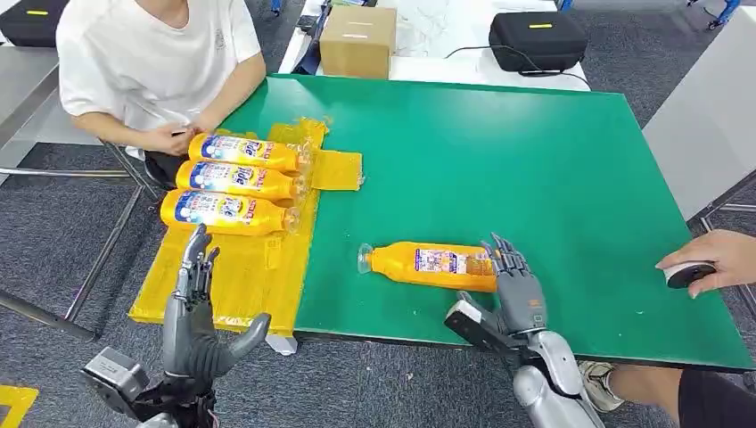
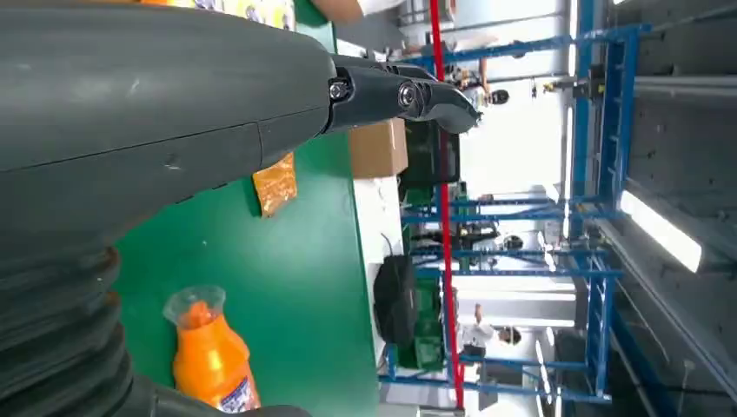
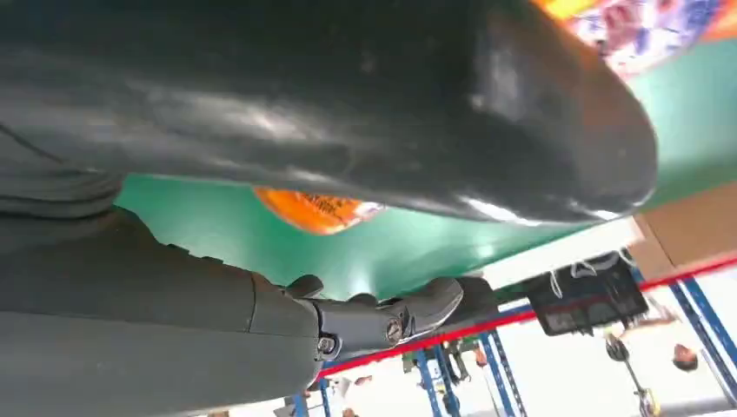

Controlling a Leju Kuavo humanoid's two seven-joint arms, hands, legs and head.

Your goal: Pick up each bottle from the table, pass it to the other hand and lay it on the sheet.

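Nearest the robot, the left hand hangs at the table's near edge, beside the near end of the yellow sheet. Its fingers are spread wide and hold nothing.

The right hand is at the base end of the loose bottle. Its fingers reach past the base, spread and not yet closed; the thumb sits on the near side. Whether any finger touches the bottle cannot be told. In the right wrist view the bottle's orange body lies just beyond the palm.

The loose bottle lies on its side on the green table, neck pointing toward the sheet, well apart from it.

Further off, three bottles lie side by side on the far part of the sheet. A person sits beyond them, hands at the sheet's far corner. Another person's hand rests on a mouse at the table's right edge.

Judgement: the step in hand is the pick-up of the fourth bottle. Next, the right hand must close round the body and lift, then carry it across to the waiting left hand. The smooth round body may roll if nudged before the grip is firm.
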